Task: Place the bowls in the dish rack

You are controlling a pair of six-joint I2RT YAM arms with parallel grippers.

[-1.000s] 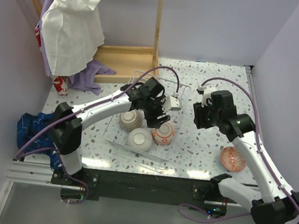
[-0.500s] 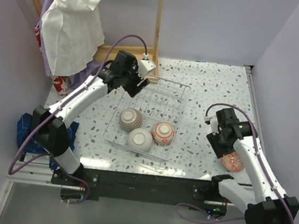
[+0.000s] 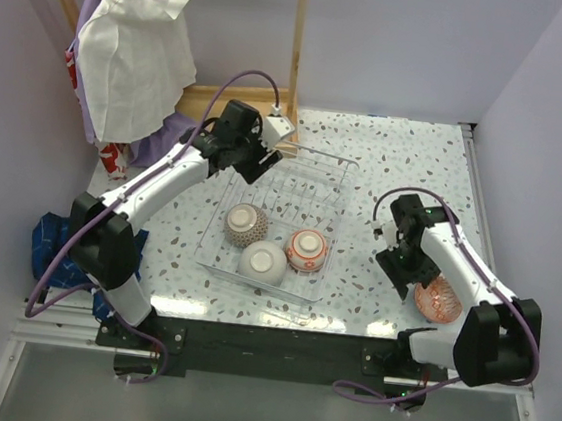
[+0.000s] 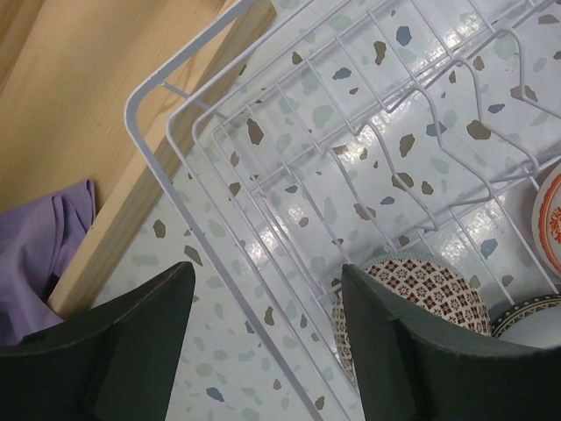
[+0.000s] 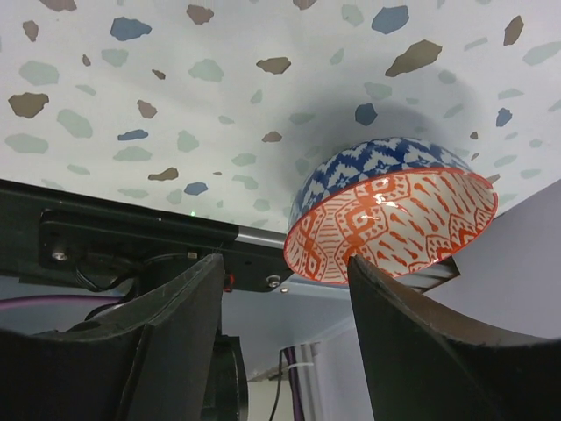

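1. Step in hand, as we judge it: pickup of the last loose bowl. Three bowls already sit in the dish rack (image 3: 281, 226); the red-patterned bowl (image 3: 439, 300) is on the table well to the right of the rack, near its front-right corner.
2. The right gripper (image 5: 282, 329) hangs just above this bowl (image 5: 390, 219), fingers spread wide with nothing between them; the bowl's rim shows in the gap ahead of the tips.
3. The left gripper (image 4: 267, 338) hovers over the rack's far-left corner (image 4: 145, 92), fingers wide, holding nothing.
4. Bowl attitude: in the right wrist view its orange-lined mouth faces the camera and the blue-and-white outer wall lies behind, so we read it as upright on its base. A round bowl has no long axis; its mouth axis points roughly toward the gripper.
5. Rack: long axis runs near-to-far, slightly skewed on the table.
6. The next move, we judge, calls for lowering one finger inside the rim and one outside, then pinching the wall.
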